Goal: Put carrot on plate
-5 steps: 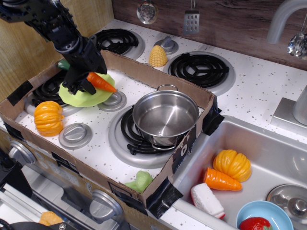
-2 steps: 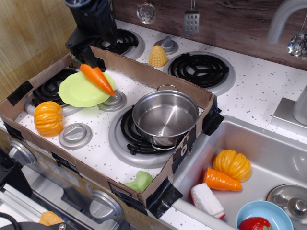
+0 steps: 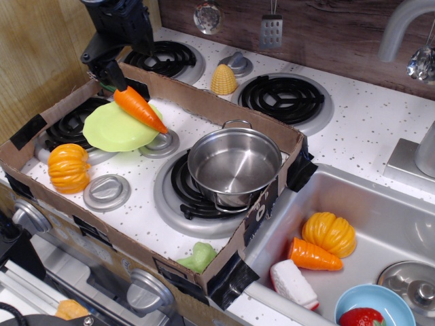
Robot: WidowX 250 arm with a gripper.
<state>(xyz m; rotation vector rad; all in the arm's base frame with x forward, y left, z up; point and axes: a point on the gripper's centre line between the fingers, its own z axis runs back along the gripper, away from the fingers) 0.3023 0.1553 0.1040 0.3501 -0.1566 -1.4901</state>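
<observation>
The long orange carrot lies tilted across the right rim of the lime-green plate. Its point faces right toward a burner cap, and its stem end is up by the cardboard wall. The plate sits on the back-left burner inside the cardboard box. My black gripper hangs just above and behind the carrot's stem end. Its fingers look parted and hold nothing. One fingertip is close to the stem, which it partly hides.
A steel pot stands on the front burner. An orange pumpkin is at the box's left. A green toy lies at the box's front wall. Corn stands behind the box. The sink holds a pumpkin, a stubby carrot piece and a blue bowl.
My gripper was low over the plate with the carrot in it. It has let go and risen up. The carrot stays resting on the plate.
</observation>
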